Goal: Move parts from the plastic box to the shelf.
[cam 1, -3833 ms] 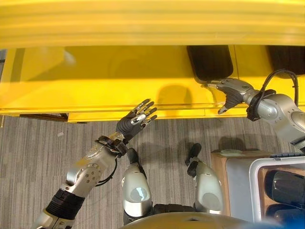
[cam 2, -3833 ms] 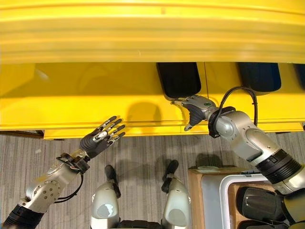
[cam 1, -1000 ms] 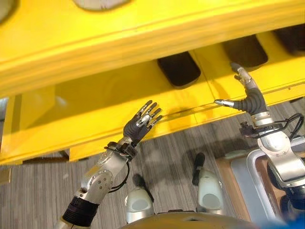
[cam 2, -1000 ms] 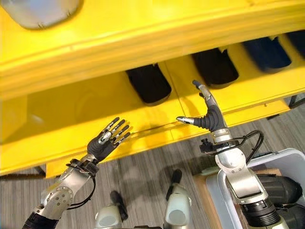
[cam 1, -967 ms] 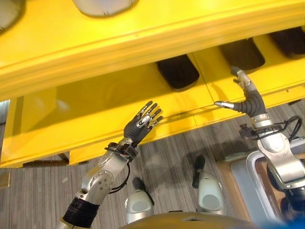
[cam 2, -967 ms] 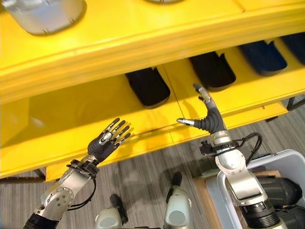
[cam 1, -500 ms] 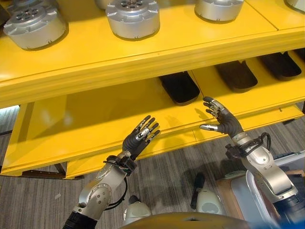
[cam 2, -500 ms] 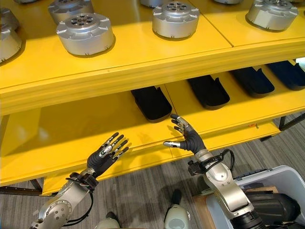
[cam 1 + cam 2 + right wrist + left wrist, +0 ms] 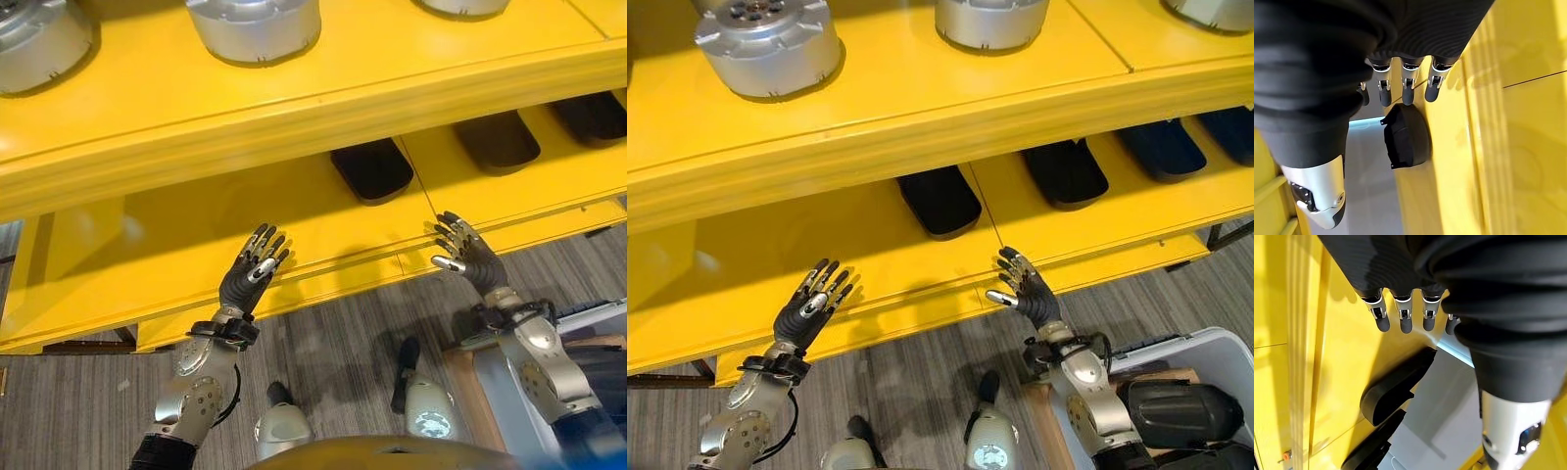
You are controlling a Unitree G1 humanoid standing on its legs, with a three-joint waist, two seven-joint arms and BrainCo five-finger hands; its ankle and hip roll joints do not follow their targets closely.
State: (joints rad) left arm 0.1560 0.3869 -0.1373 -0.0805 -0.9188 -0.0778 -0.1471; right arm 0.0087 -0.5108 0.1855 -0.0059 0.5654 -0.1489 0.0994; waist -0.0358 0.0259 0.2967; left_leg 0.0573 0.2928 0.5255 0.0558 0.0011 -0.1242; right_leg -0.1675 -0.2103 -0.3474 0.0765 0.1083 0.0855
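At the front edge of the yellow shelf (image 9: 745,323), left hand (image 9: 803,311) up, fingers spread wide, holding nothing. Further right along that edge, right hand (image 9: 1024,290) also up, fingers straight and wide, holding nothing. On the lower board behind the hands, black parts (image 9: 939,201) in a row. Silver round parts (image 9: 769,44) on the top board. Down at the right corner, plastic box (image 9: 1215,352) with a black part (image 9: 1176,414) inside.

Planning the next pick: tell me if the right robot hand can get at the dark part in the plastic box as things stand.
Probably yes: the right robot hand is open and empty at the shelf edge, and the dark part lies uncovered in the plastic box beside that arm.
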